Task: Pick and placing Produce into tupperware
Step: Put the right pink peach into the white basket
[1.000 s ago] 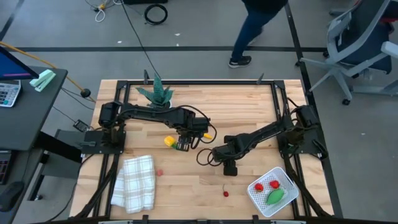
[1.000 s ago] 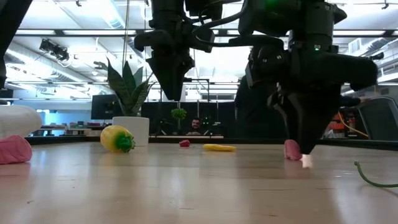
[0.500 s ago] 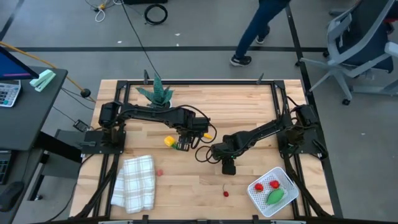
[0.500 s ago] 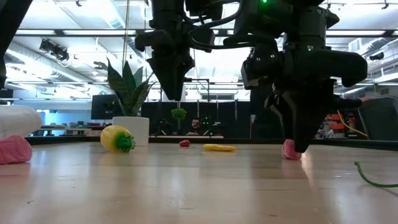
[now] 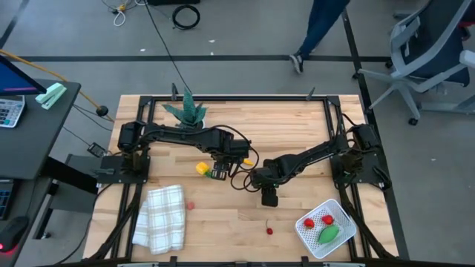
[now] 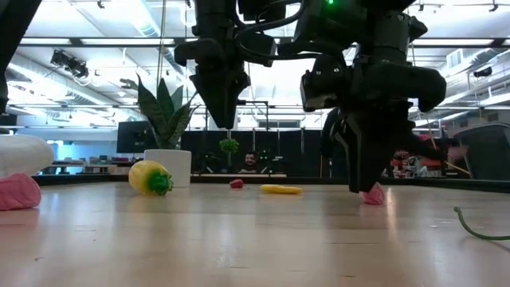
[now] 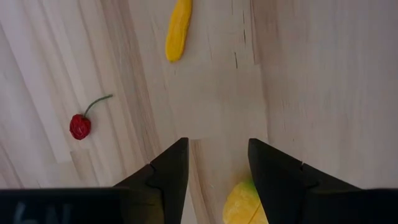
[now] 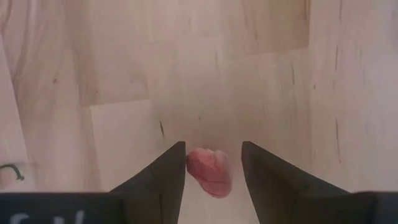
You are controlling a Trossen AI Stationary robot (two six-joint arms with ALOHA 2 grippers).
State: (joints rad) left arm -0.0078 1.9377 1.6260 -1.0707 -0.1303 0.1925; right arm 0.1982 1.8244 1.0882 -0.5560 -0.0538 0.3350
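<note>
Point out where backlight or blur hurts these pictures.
Low view: bright ceiling lights behind turn both arms into silhouettes, so the right tool over the pink piece is dark. Right wrist view: that piece is soft-edged. High view: evenly lit.

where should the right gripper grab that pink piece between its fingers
Across its rounded middle, coming straight down from above. The pink piece lies flat on the table, small and blunt, and the right gripper already straddles it open, one finger on each side, so closing there should pinch its narrow width.

Robotics lab, office chair (image 5: 434, 44), floor cables (image 5: 185, 15), ceiling strip lights (image 6: 119, 41)
</note>
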